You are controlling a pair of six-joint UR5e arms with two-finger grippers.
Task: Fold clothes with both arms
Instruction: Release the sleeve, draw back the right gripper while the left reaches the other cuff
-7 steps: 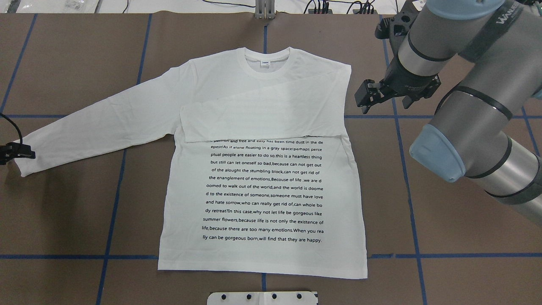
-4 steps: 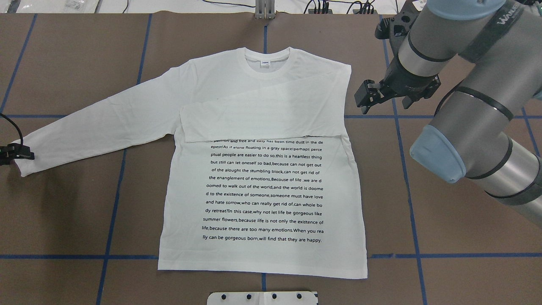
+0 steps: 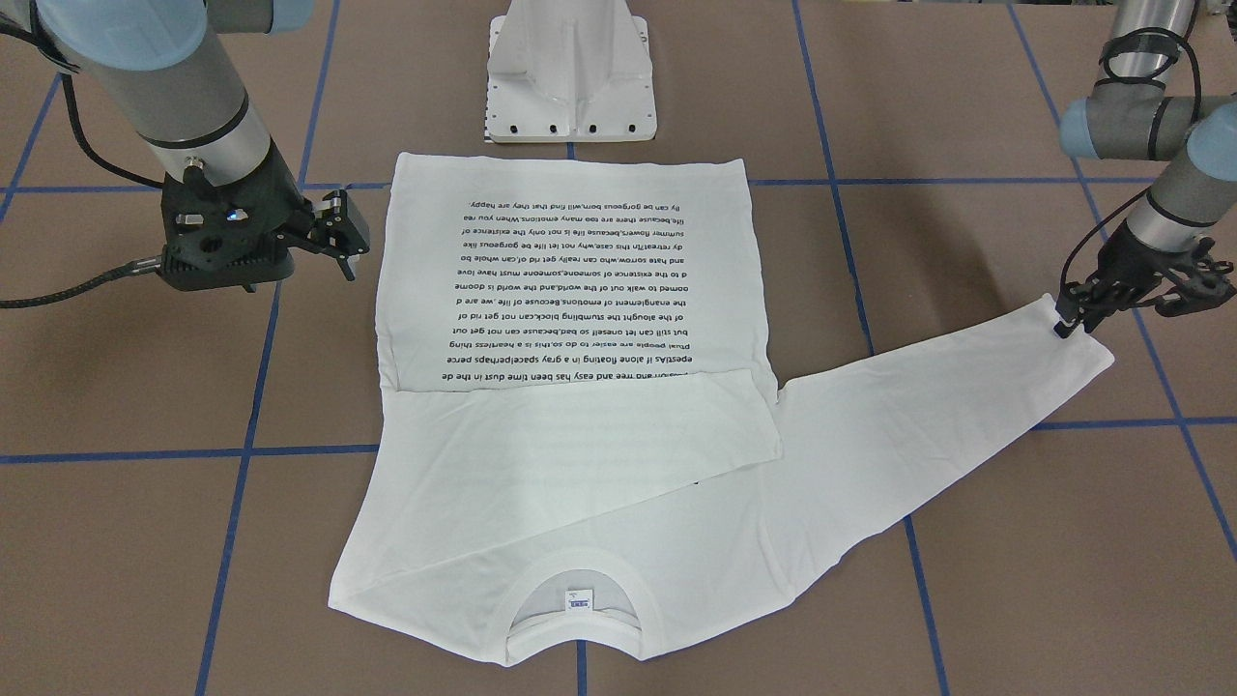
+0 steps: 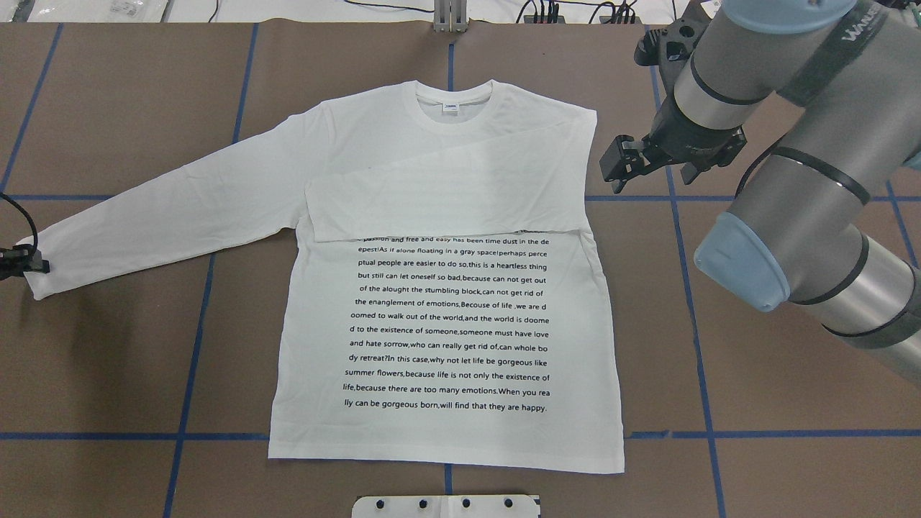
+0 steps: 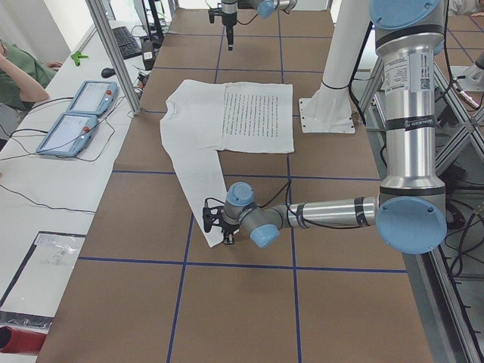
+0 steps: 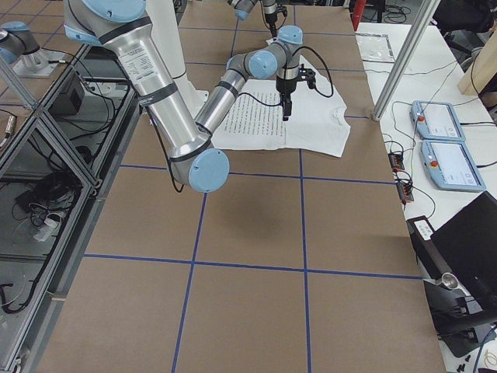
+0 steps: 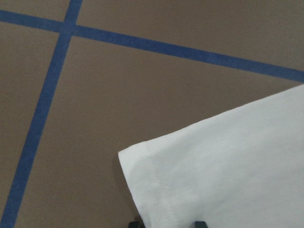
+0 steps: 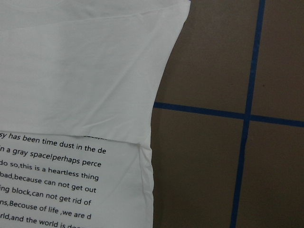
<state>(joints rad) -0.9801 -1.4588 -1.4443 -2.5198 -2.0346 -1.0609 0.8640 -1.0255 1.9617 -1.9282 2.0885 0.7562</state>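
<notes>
Left gripper [image 3: 1066,327] at sleeve cuff [image 7: 156,190], clench unclear, nearly cropped overhead; right gripper [image 3: 346,237] spread beside T-shirt [image 4: 446,432]

The T-shirt [image 4: 309,374] is carrying a text block [image 4: 447,324] in small black letters. Its top line is partly hiding under the folded sleeve [image 4: 446,194], showing "and free and easy has been time dust in the de". Lower down it is reading "ptual people are easier to do so,this is a heartless thing" and ending "lly can be gorgeous born,will find that they are happy." The neck label [image 4: 451,107] is showing a blue mark too small to read. A strap [image 4: 858,32] on the right arm [image 4: 806,208] is showing white letters beginning "WA"; the rest is unclear.
</notes>
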